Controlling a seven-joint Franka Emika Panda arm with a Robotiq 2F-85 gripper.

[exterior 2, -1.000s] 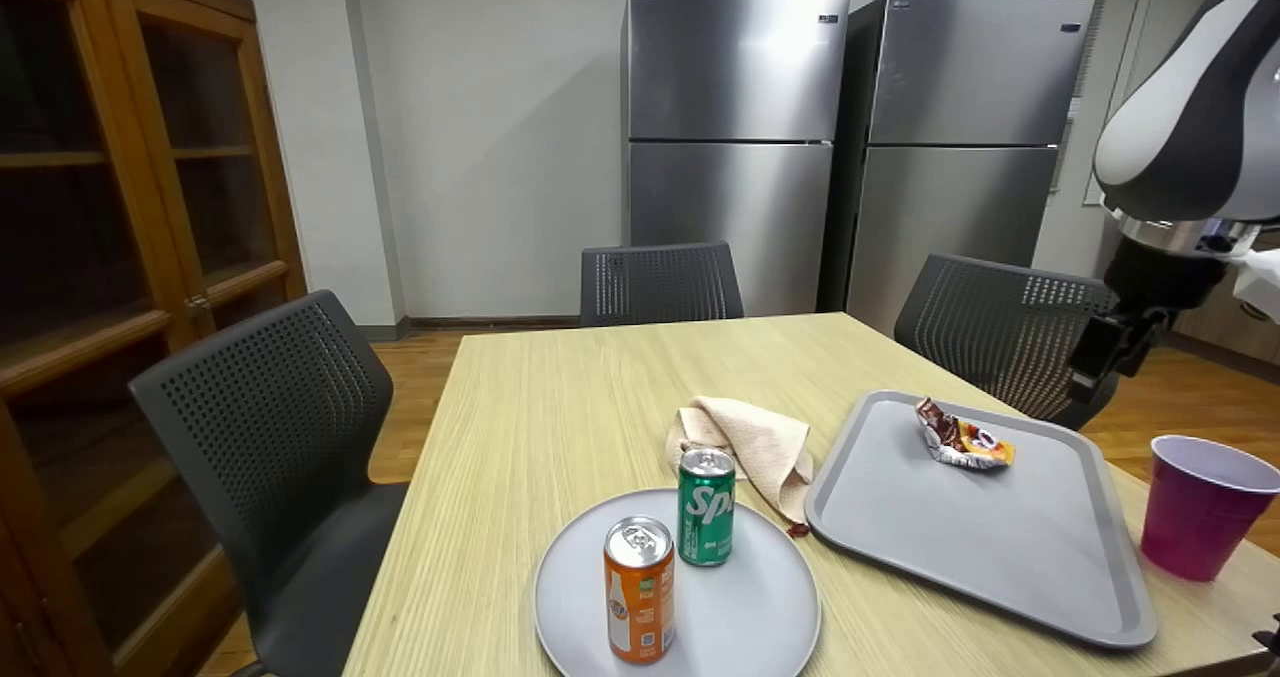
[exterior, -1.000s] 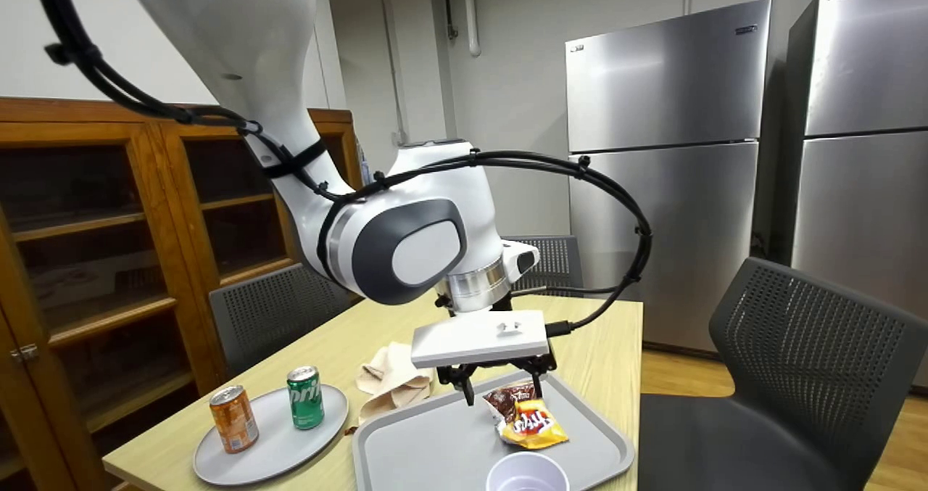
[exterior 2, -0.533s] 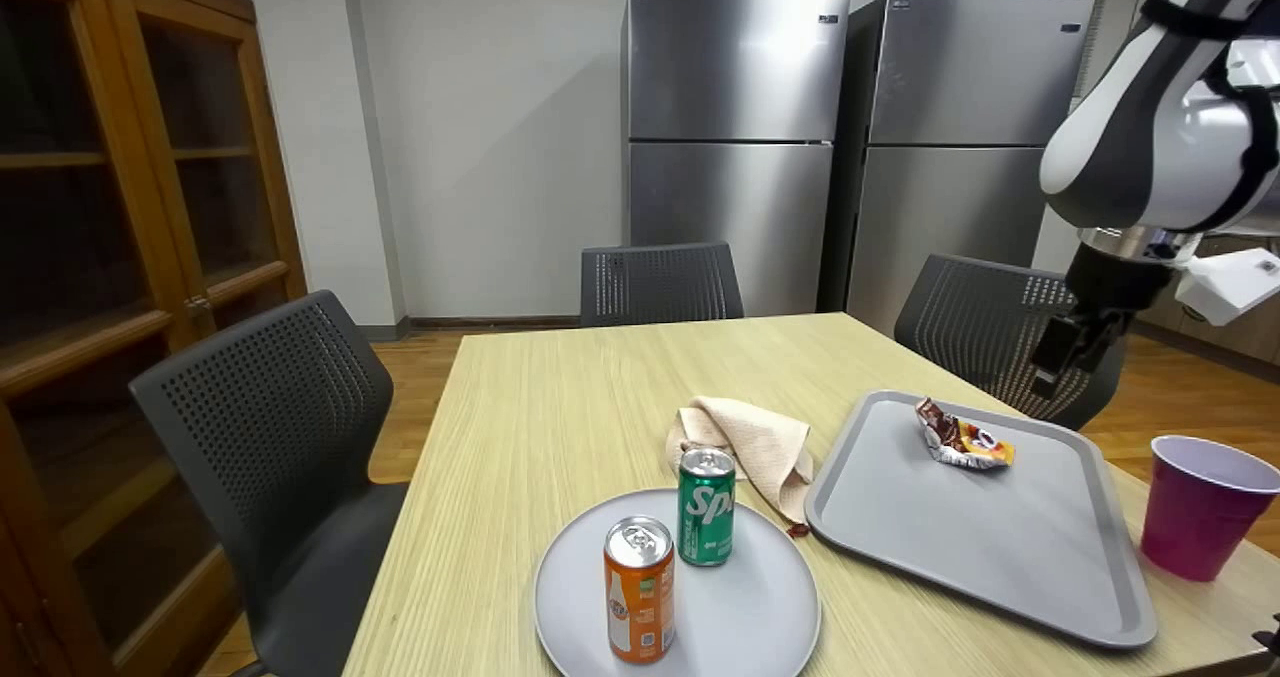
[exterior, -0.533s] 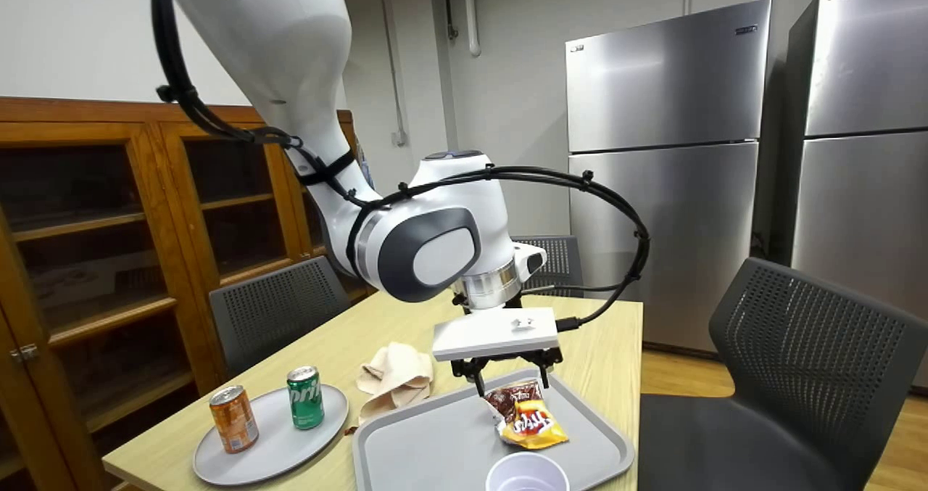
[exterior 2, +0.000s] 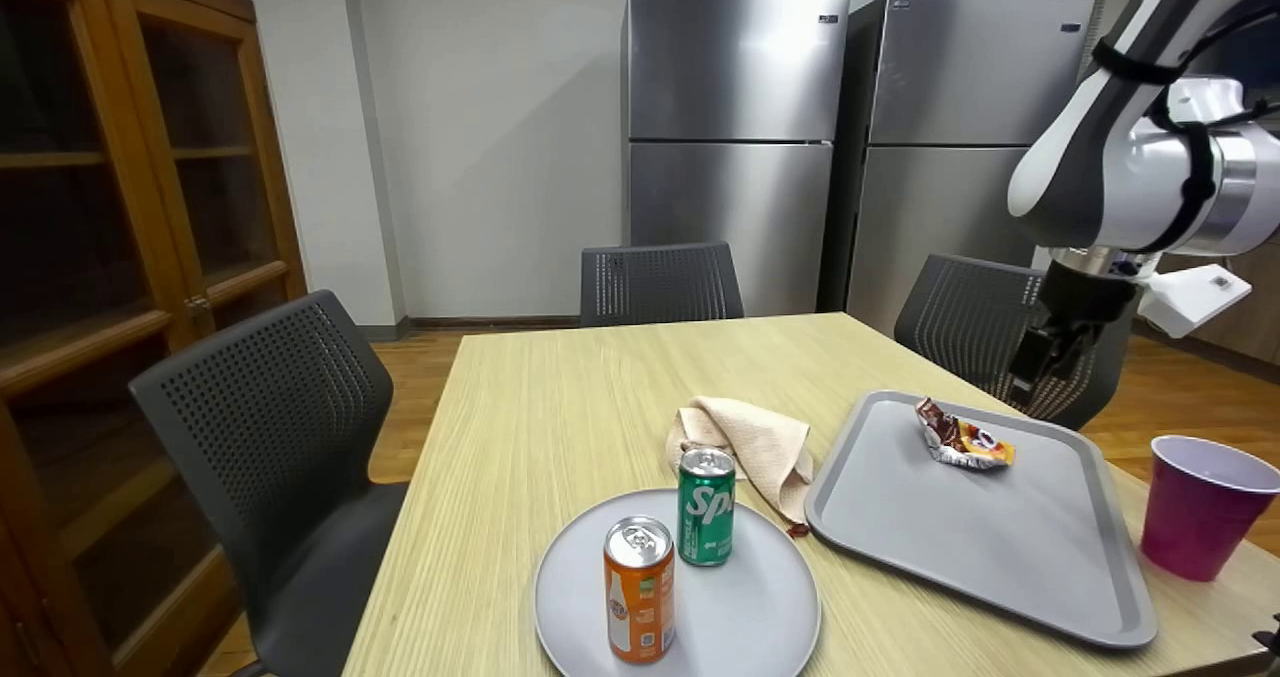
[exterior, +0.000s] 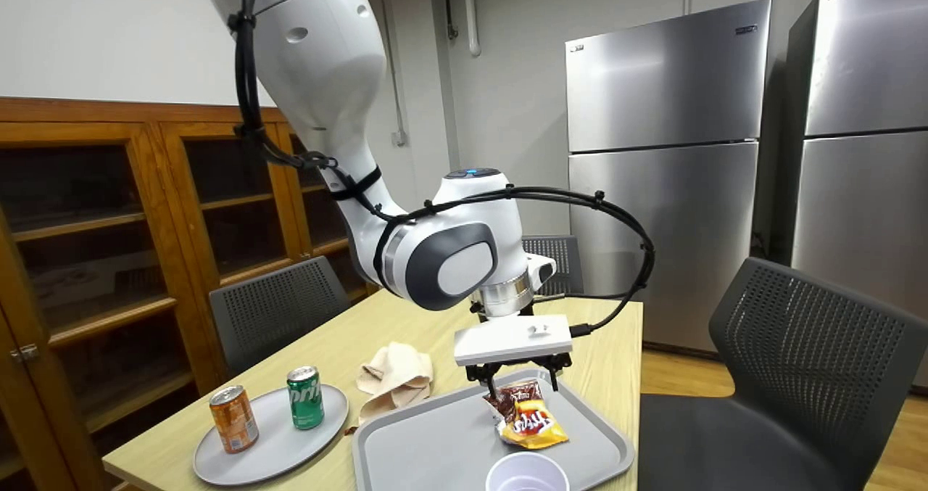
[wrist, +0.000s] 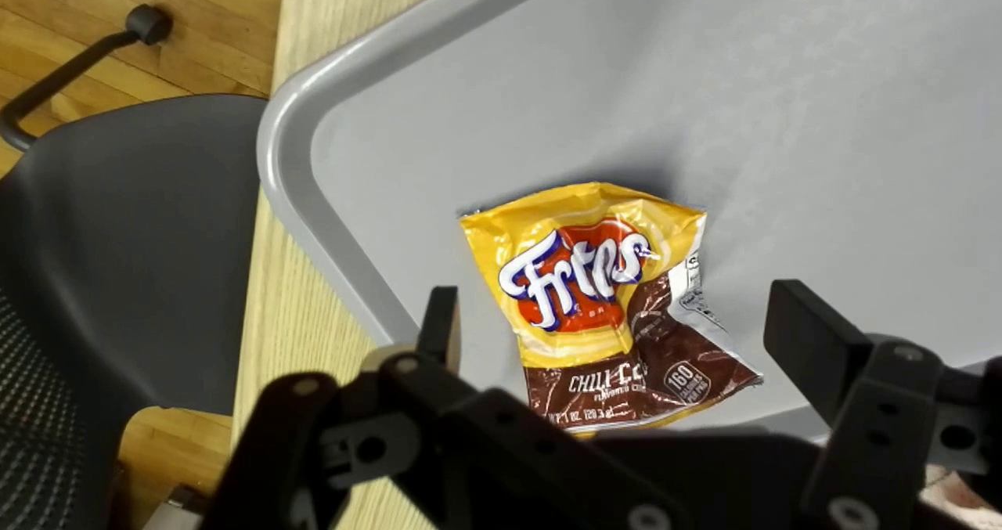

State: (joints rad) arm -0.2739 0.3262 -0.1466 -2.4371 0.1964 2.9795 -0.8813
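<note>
My gripper point(exterior: 523, 392) is open and empty, its fingers pointing down. It hangs above the far part of the grey tray point(exterior: 428, 451), near a Fritos chip bag point(exterior: 531, 424). In the wrist view the yellow and brown bag point(wrist: 583, 279) lies below and between the spread fingertips point(wrist: 618, 311), apart from them. Its lower edge is partly hidden by the gripper body. In an exterior view the gripper point(exterior 2: 1028, 387) is beyond and above the bag point(exterior 2: 962, 442), over the far edge of the tray point(exterior 2: 1000, 557).
A purple cup point(exterior 2: 1200, 512) stands on the table beside the tray. A round grey plate point(exterior 2: 745, 612) holds an orange can point(exterior 2: 640, 592) and a green Sprite can point(exterior 2: 706, 507). A beige cloth point(exterior 2: 745, 442) lies between plate and tray. Dark chairs point(exterior: 805, 375) surround the table.
The arm has moved right in an exterior view and left in an exterior view, bringing the open gripper nearer the chip bag. The bag, tray, cup and cans have not moved.
</note>
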